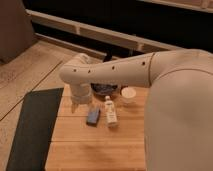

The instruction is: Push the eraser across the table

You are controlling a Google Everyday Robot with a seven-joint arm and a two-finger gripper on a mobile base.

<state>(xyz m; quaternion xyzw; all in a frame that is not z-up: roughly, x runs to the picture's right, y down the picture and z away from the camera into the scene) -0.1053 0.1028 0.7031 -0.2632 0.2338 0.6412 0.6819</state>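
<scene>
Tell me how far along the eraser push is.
Looks done: the approach. The gripper hangs over the back left of the table, just left of and behind the eraser. In hand: lining up on the eraser; I cannot tell if they touch. Left: apparently the whole push, since the eraser lies mid-table beside the white bottle.

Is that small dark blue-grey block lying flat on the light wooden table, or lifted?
Lying flat: the eraser rests on the table beside the white bottle; the gripper hangs just to its left.

No readable text on the white bottle (110, 113).
</scene>
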